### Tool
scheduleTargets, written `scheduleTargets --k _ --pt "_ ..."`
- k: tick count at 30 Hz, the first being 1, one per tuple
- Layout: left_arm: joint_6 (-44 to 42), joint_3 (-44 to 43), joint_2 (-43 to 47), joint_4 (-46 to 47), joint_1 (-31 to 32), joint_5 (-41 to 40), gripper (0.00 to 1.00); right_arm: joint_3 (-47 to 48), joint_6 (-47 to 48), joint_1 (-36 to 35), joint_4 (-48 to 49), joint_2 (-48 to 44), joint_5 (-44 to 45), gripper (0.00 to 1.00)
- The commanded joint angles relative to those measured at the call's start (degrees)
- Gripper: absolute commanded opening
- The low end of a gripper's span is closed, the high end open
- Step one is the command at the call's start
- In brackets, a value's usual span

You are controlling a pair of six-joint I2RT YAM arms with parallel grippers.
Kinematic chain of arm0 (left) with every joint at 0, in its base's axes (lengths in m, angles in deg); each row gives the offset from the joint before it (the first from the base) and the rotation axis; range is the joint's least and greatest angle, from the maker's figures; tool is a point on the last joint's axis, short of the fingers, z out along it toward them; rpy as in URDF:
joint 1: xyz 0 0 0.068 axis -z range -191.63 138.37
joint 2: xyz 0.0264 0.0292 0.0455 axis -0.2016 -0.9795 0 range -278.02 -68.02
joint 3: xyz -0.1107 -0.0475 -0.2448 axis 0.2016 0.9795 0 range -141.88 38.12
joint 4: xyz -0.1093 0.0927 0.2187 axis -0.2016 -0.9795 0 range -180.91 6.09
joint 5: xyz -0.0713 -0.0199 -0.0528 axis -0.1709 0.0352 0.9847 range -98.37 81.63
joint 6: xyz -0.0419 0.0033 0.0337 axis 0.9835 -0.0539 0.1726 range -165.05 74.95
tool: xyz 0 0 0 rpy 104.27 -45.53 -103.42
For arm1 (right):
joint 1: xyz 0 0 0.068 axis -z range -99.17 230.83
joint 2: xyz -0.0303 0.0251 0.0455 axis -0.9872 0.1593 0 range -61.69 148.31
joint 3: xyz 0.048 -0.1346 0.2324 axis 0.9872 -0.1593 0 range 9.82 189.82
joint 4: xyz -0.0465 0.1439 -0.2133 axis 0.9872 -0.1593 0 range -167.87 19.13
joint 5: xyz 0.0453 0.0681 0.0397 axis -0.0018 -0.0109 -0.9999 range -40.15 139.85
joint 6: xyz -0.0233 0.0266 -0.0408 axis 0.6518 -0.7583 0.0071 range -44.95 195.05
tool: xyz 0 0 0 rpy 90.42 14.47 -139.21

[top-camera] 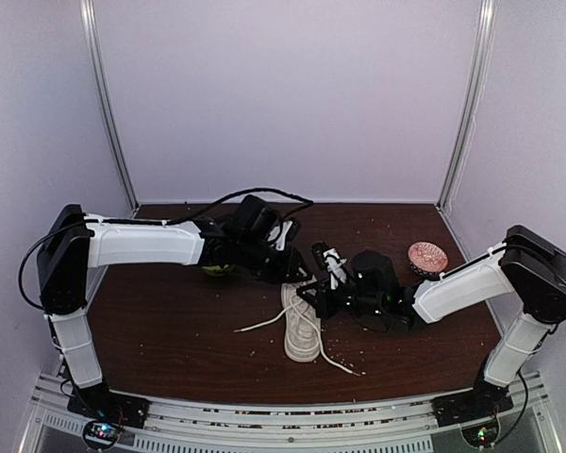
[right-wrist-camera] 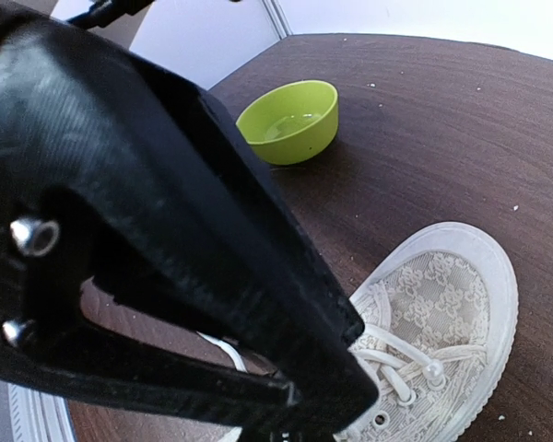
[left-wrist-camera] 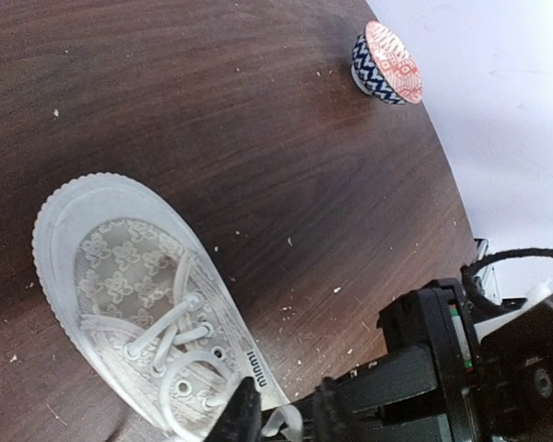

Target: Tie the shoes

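I see one off-white sneaker (top-camera: 300, 332) upright on its thick white sole, toe pointing away from my left fingers (left-wrist-camera: 242, 416), white laces (top-camera: 257, 326) trailing untied to both sides.

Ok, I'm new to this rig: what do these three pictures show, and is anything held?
A left arm and a right arm, each ending in a two-finger gripper. The wide picture looks down from above and behind them; the other two come from wrist cameras. On the table lie an off-white sneaker, laces loose, a green bowl and a patterned bowl. The left gripper has a lace between its fingers; clamped or not is unclear. The right gripper is shut over the sneaker; whether it holds lace is unclear.
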Motion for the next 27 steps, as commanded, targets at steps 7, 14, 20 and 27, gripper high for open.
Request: scheduleTargets --k 7,14,20,27 --pt "1.02 2.49 0.11 3.34 -0.57 1.30 0.00 0.46 1.74 -0.19 -0.98 -2.83 3.06 0.25" --pt "1.59 5.44 2.64 4.11 -2.11 -0.48 0.00 -5.82 1.72 -0.18 -5.88 -11.58 3.79 0.57" --pt "1.37 5.68 3.20 3.81 -2.11 -0.49 0.00 -15.79 -4.24 -1.43 -1.48 -13.60 -0.90 0.54" --pt "1.43 6.12 3.51 3.55 -2.11 -0.64 0.00 -19.80 -8.95 -4.33 5.18 -8.37 -4.93 0.44"
